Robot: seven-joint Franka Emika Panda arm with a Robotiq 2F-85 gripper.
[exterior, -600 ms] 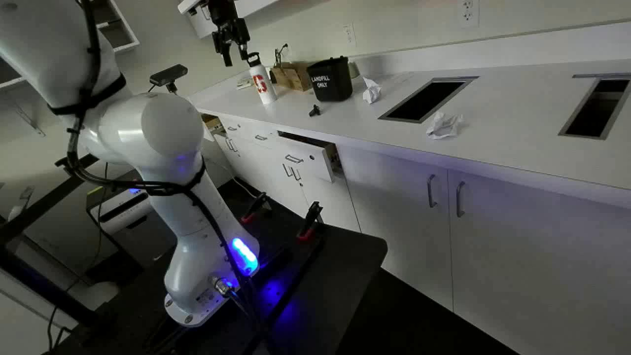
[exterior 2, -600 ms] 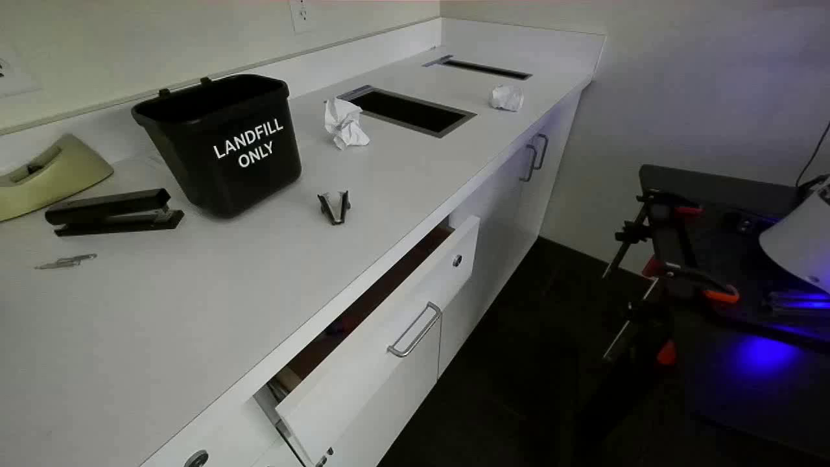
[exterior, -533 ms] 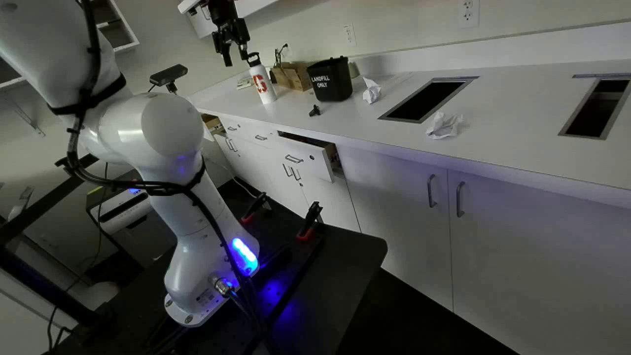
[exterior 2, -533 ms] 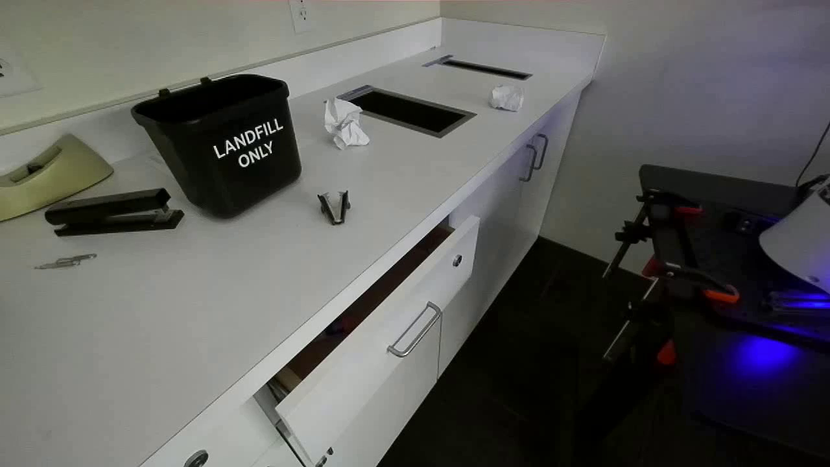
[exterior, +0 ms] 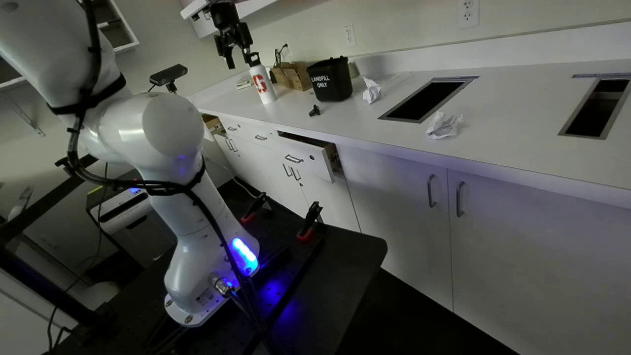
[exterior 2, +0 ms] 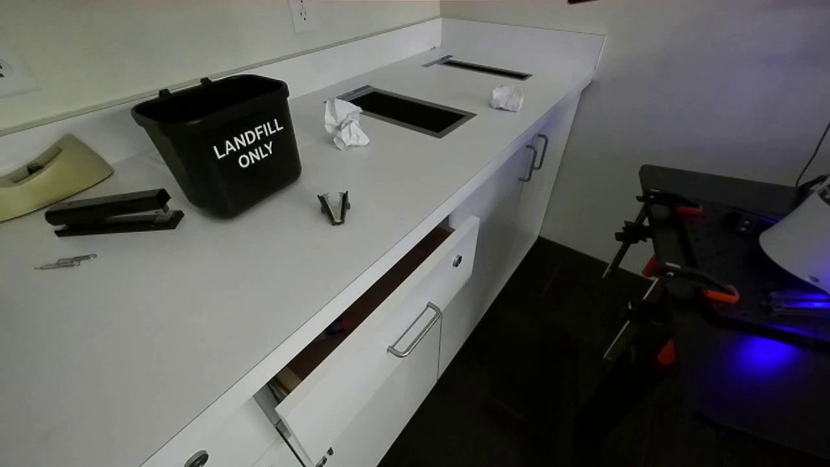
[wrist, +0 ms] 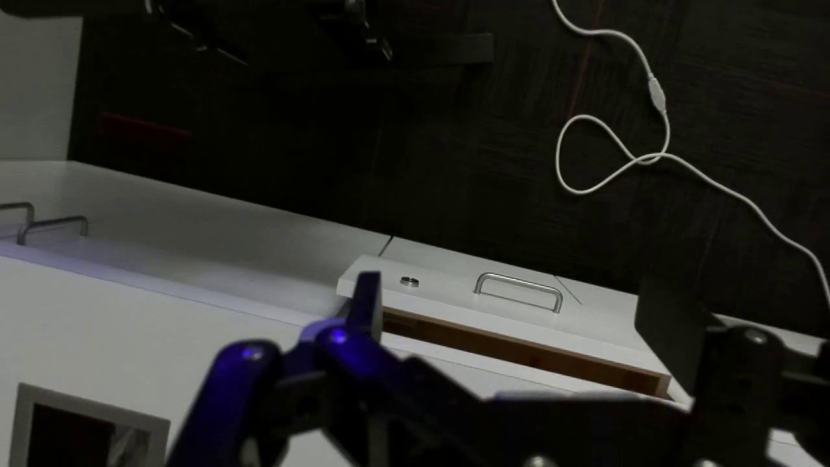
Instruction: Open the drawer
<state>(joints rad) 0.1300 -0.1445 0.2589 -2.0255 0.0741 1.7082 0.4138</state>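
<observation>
The white drawer (exterior: 308, 158) stands partly pulled out under the counter. It also shows in an exterior view (exterior 2: 363, 383) and in the wrist view (wrist: 447, 299), with a brown strip of its inside visible behind the front. Its small metal bar handle (wrist: 519, 282) and a round lock are on the front; the handle (exterior 2: 418, 340) shows in both exterior views. My gripper (exterior: 239, 61) is raised, apart from the drawer. In the wrist view its fingers (wrist: 515, 285) are wide apart with nothing between them, and the drawer appears beyond them.
On the counter stand a white bottle (exterior: 263, 85), a black bin (exterior: 330, 81), crumpled papers (exterior: 443, 125), a staple remover (exterior 2: 334, 209), a stapler (exterior 2: 113, 213) and a tape dispenser (exterior 2: 58, 175). Clamps (exterior: 310, 222) hold the robot's table edge. A white cable (wrist: 733, 191) lies on the floor.
In an exterior view my gripper has moved slightly down and to the right. A small dark shape now shows at the top edge of an exterior view. The drawer has not moved.
</observation>
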